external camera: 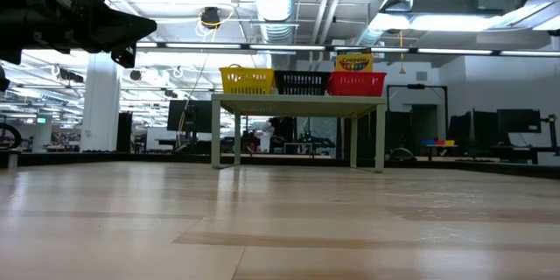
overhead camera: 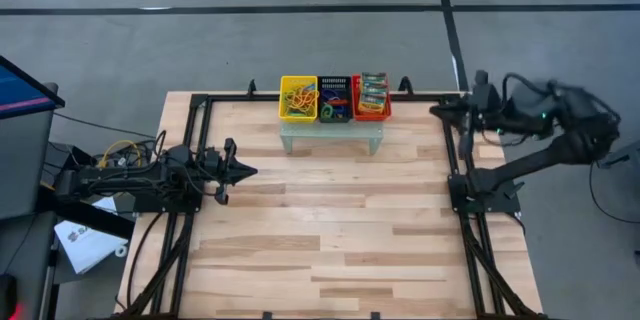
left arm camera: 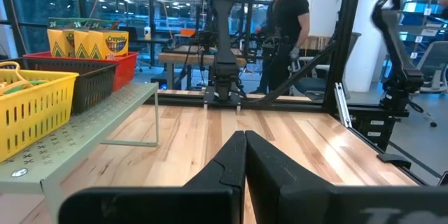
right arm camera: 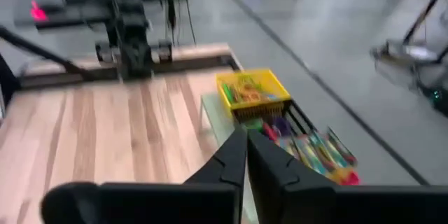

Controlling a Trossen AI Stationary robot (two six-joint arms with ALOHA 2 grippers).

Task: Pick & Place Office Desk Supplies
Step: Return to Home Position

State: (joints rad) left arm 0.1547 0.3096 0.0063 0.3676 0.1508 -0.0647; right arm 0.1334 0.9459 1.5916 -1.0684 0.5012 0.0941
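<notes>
Three mesh baskets stand in a row on a small pale-green stand (overhead camera: pixel 330 135) at the table's far middle. The yellow basket (overhead camera: pixel 298 98) and the black basket (overhead camera: pixel 335 100) hold coloured rubber bands (overhead camera: pixel 303 97). The red basket (overhead camera: pixel 372 97) holds yellow-and-green crayon boxes (left arm camera: pixel 87 42), standing upright. My left gripper (overhead camera: pixel 248 170) is shut and level at the table's left side, holding nothing. My right gripper (overhead camera: pixel 437 110) is shut, raised near the far right corner, right of the baskets and clear of them; its own view looks down on them (right arm camera: pixel 280 122).
Black frame rails (overhead camera: pixel 462 210) run along the table's left and right sides. Bare wood (overhead camera: pixel 330 230) stretches from the stand to the near edge. Two people (left arm camera: pixel 287 28) stand in the room beyond the table.
</notes>
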